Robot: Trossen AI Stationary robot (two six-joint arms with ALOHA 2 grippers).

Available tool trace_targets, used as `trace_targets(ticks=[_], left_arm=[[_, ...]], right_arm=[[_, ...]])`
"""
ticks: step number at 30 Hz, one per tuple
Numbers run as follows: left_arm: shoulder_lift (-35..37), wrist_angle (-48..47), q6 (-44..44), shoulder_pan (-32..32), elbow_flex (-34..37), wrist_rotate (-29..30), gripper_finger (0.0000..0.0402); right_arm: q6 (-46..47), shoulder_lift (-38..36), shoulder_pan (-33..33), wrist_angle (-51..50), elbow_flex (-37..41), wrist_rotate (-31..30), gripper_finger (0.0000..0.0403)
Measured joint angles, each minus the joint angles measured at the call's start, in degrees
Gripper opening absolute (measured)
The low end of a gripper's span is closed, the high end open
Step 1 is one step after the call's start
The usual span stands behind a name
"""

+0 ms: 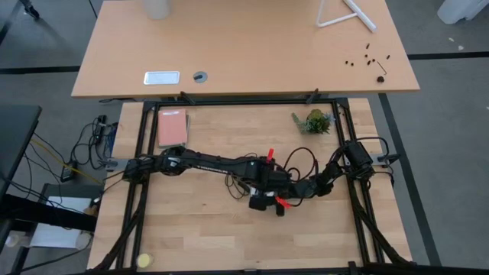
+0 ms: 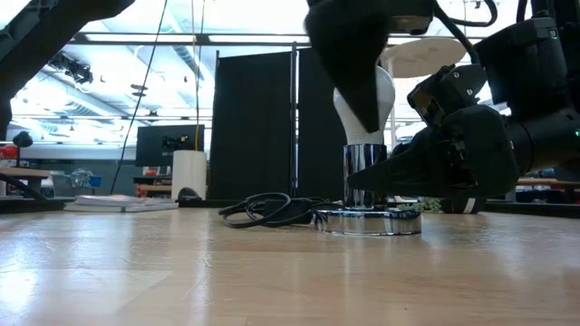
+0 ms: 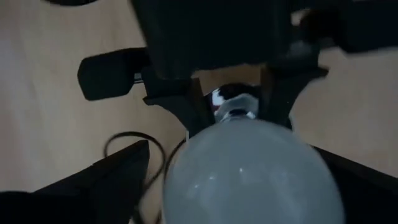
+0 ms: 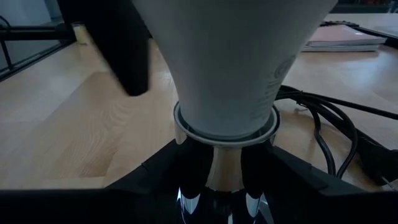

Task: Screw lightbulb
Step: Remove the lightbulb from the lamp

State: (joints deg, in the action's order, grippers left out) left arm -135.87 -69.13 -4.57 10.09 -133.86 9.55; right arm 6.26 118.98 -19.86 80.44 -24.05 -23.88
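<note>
From above, you look straight down on the whole table; from tabletop height, you look level across it into the room. Your two wrist cameras sit very close to the lightbulb, which the low view shares.

The left arm reaches toward three o'clock, its gripper pointing down at table centre, fingers spread wide. The right arm reaches toward eight o'clock, its gripper low, fingers partly closed.
</note>
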Motion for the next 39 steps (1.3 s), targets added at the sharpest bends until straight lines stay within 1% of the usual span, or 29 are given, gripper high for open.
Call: trace_targets(ticks=[5, 14, 20, 26, 30, 34, 39], left_arm=[[0.0, -0.93, -10.87, 0.49, 0.0, 2.88, 0.0393], [0.0, -1.57, -26.36, 1.73, 0.0, 3.3, 0.0399], [0.0, -1.3, -32.63, 2.5, 0.0, 3.86, 0.0399], [0.0, -2.25, -32.67, 2.79, 0.0, 4.12, 0.0393], [0.0, -3.99, -30.1, 2.43, 0.0, 4.16, 0.0377], [0.0, -4.45, -29.32, 2.04, 0.0, 4.1, 0.0357], [0.0, -4.24, -26.77, 1.49, 0.0, 1.85, 0.0339]], right_arm=[[0.01, 0.0, 0.0, -0.08, 0.0, 0.0, 0.0197], [0.0, 0.0, 0.0, -0.13, 0.0, 0.0, 0.0197], [0.0, 0.0, 0.0, -0.13, 0.0, 0.0, 0.0197], [0.02, 0.0, 0.0, -0.13, 0.0, 0.02, 0.0197], [0.02, 0.0, 0.02, -0.13, 0.0, 0.14, 0.0197], [0.02, -0.01, 0.02, -0.13, 0.0, 0.15, 0.0197], [0.02, 0.0, 0.02, -0.13, 0.0, 0.15, 0.0197]])
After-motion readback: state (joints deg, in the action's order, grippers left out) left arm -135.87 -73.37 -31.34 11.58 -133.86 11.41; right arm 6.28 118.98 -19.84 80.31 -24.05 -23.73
